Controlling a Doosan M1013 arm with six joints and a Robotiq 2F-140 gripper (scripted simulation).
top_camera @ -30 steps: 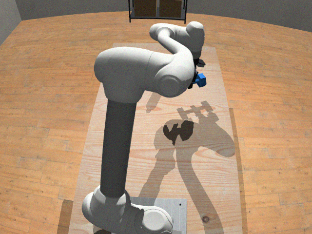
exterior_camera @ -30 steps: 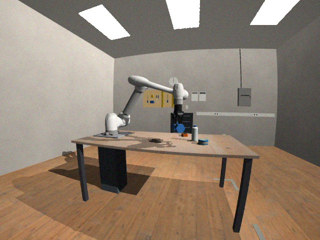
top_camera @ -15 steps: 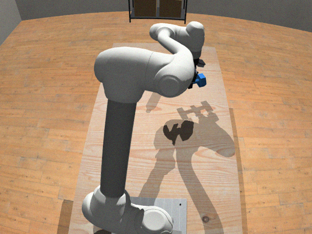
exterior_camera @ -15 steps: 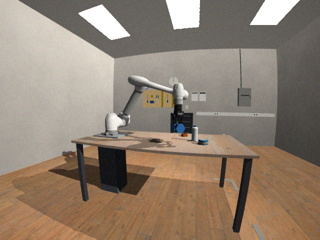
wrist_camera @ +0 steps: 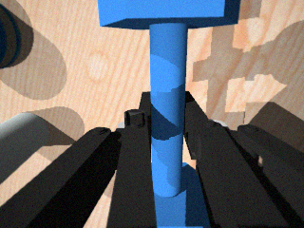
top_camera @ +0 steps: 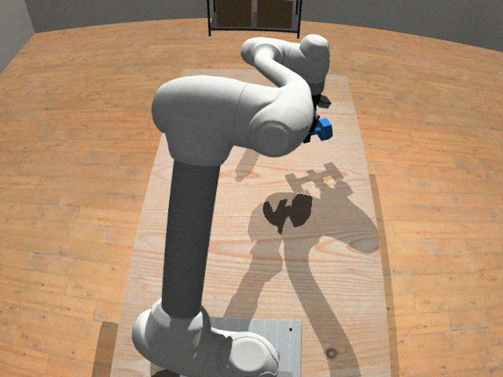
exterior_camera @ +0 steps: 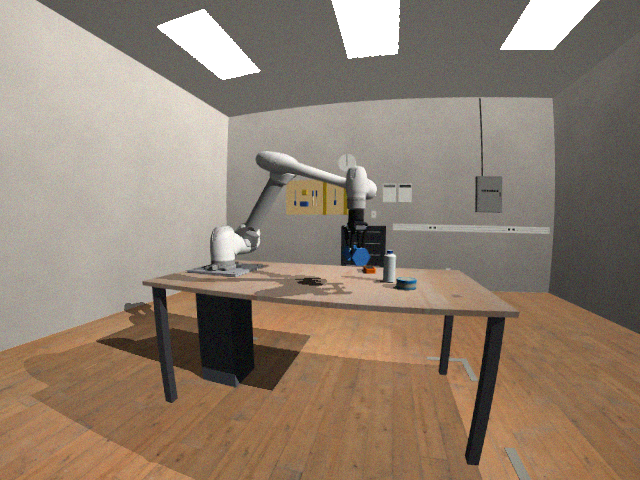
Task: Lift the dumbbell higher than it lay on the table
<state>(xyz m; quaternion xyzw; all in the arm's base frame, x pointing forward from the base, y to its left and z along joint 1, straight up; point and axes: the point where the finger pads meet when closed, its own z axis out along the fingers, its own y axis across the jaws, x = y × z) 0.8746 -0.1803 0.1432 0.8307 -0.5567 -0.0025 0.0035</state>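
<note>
The blue dumbbell (wrist_camera: 167,109) has a round bar and blocky ends. My gripper (wrist_camera: 165,105) is shut on its bar, with one black finger on each side. In the exterior view the dumbbell (exterior_camera: 356,255) hangs under the gripper (exterior_camera: 355,242), clear above the table top. In the top view only one blue end (top_camera: 324,129) shows beside the arm's elbow; the gripper is mostly hidden behind the arm.
A white bottle (exterior_camera: 389,266), a flat blue round tin (exterior_camera: 406,283) and a small orange block (exterior_camera: 369,269) stand on the table to the right of the gripper. A dark shadow lies mid-table. The arm's base (exterior_camera: 225,248) is at the left end.
</note>
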